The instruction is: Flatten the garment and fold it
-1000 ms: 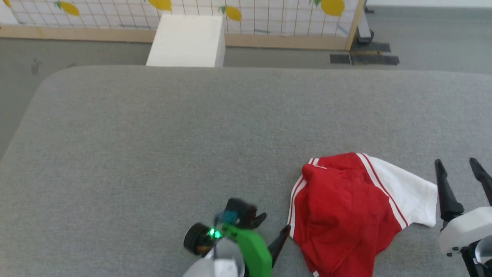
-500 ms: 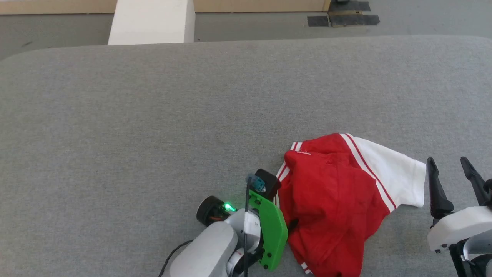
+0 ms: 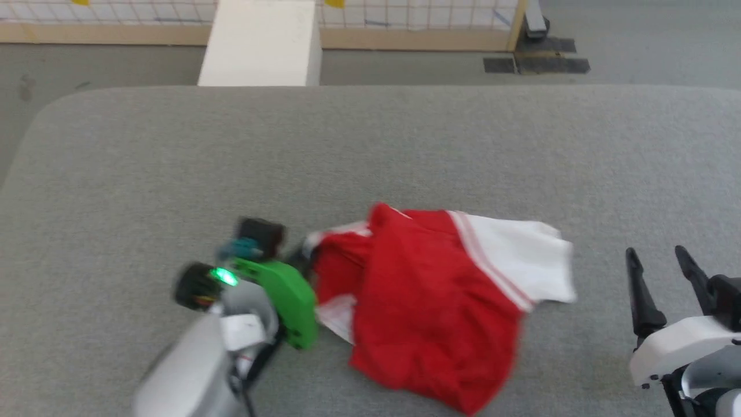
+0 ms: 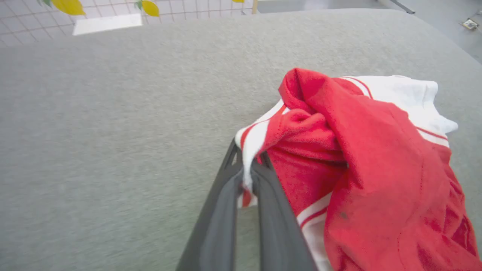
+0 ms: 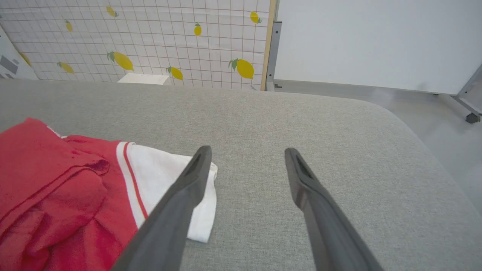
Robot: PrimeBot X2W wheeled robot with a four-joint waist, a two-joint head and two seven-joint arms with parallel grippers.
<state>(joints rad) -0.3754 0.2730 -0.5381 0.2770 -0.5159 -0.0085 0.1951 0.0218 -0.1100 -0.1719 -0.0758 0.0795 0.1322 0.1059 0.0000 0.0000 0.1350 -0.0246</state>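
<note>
left claw (image 4: 246, 167): clamped on garment (image 4: 376, 158) trim, angled rightward | right claw (image 5: 246, 150): spread apart, pointing forward beside garment

The garment (image 3: 428, 301) is red, with a white sleeve (image 3: 521, 260) and red-and-white striped trim. The desk (image 3: 370, 150) is plain grey. The fingers (image 5: 320, 210) are dark grey, and the left arm's bracket (image 3: 286, 301) is bright green. The screen (image 5: 150, 37) is white and gridded, with yellow lemons.

Soft cloth garment (image 3: 428, 301) lies on matt, coarse-woven fabric surface (image 3: 347, 145)
</note>
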